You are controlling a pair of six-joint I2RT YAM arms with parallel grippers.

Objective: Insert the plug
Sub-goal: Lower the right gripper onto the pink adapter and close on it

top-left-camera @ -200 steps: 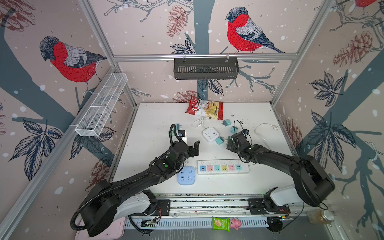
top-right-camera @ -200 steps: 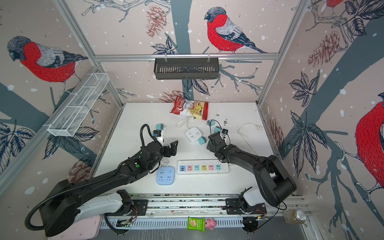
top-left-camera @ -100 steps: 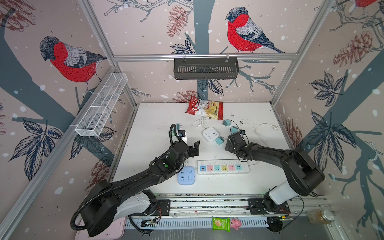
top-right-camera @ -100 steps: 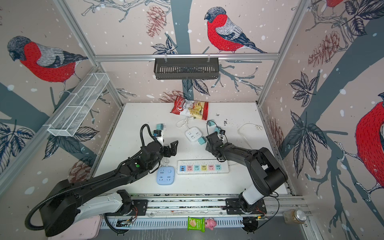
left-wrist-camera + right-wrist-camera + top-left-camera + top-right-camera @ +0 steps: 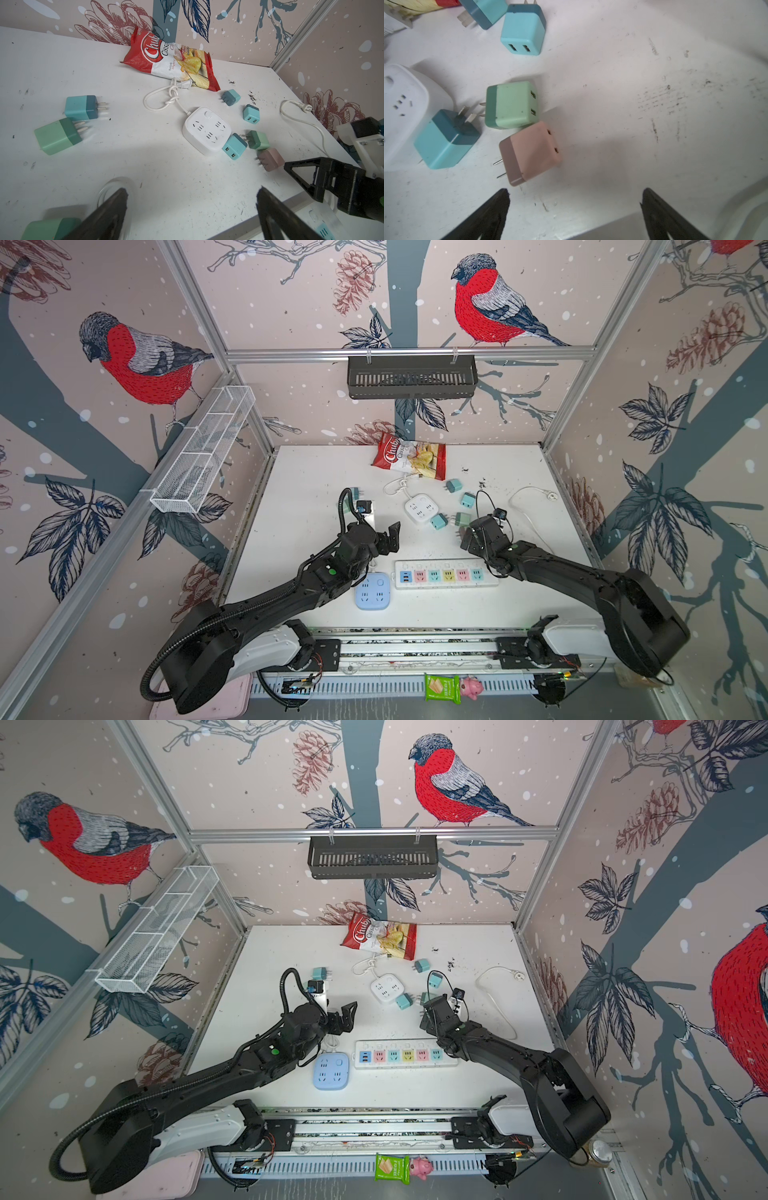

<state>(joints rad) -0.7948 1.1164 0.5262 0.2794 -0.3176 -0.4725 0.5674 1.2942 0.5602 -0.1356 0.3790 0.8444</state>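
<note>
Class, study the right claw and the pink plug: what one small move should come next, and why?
Probably slide the right claw sideways and forward until its open jaws straddle the pink plug. The plug lies loose on its side, ahead of the claw and off to one side of its gap, with the green plug close beside it, so closing now would likely miss.

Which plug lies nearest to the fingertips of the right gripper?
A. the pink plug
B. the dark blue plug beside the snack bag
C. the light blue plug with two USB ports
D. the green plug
A: in the right wrist view the pink plug lies just ahead of the open right gripper, nearer than the green plug beyond it.
</note>
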